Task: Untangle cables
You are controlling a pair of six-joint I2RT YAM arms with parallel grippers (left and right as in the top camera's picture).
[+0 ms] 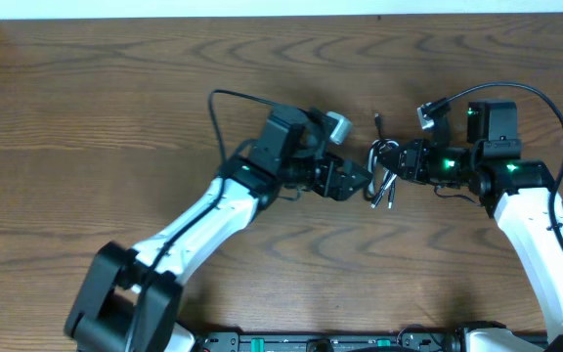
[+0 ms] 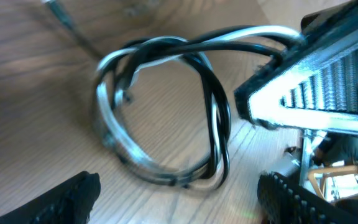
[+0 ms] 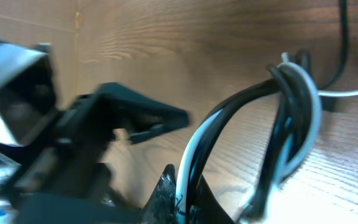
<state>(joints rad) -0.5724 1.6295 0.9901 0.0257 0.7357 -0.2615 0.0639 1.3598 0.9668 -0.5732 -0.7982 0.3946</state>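
Holds the cables [image 1: 384, 174] clenched in the right claw [image 1: 406, 161], seemingly to anchor the tangle at that claw's tips and keep it up off the table [image 1: 115, 88]. Has the left claw [image 1: 360, 181] released, fingers spread wide, facing the right claw with the tangle between the two, probably to line up a bite on one strand rather than on the whole bundle. Lets a loose end [image 1: 377, 122] trail away beyond both claws, in the air above the wood. From overhead, gives only a small dark-and-pale knot between the claw tips, though white can still be told from black. From the left wrist, shows far more: white cord [image 2: 107, 115] and black cord [image 2: 219, 118] curled in one ring just ahead of the open fingers [image 2: 73, 196], running side by side, crossing on the far side of the ring, then passing ahead and to the right into the ribbed pads [image 2: 316, 99] of the right claw. From the right wrist, adds the other side: both cords rising from that claw's own tips, arching over in a hump, with the left claw blurred just beyond. Cannot settle from any view the over-and-under order at the crossing, nor any contact between left claw and cords
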